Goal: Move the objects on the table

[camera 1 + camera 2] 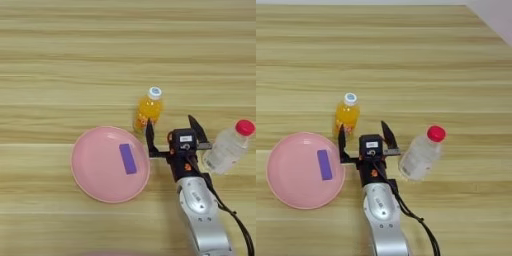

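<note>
The hand (173,129) sits low over the table (60,60), its two black fingers (149,135) spread wide and holding nothing, parked between the orange juice bottle (148,111) and the clear plastic bottle with the red cap (227,146). That clear bottle stands upright just right of the hand, cap up; it looks empty or nearly so, likely light, thin-walled and slick, so a squeeze across the mid-body should serve better than the tapered neck. The juice bottle stands upright just behind the left finger, full and probably heavier. The pink plate (87,170) lies to the left, its rim near that finger, carrying a flat purple rectangle (127,158), a thin thing, hard to pinch. The table is smooth striped wood, open all round; no scissors show.
</note>
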Available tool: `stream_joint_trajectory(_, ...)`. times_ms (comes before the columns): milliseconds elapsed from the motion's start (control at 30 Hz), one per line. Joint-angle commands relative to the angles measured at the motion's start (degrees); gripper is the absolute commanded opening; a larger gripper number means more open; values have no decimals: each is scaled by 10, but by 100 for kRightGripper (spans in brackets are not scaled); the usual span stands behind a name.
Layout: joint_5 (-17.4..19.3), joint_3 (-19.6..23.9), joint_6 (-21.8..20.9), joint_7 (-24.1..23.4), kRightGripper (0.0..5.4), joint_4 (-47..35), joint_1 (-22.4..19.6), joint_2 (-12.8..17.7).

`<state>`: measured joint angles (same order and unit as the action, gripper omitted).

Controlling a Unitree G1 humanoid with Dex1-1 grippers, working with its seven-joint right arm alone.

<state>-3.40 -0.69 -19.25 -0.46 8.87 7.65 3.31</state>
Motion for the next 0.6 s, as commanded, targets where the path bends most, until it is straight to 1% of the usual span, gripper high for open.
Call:
stream_joint_trajectory(33,17,-4,2,19,538,-35,-26,-1)
stream_joint_trajectory(267,32,-3,26,36,538,-38,-30,-3)
stream_joint_trajectory(467,25,-18,36,45,538,-50,-16,-6)
stream_joint_trajectory(600,24,-16,42,43,538,-52,-13,-8)
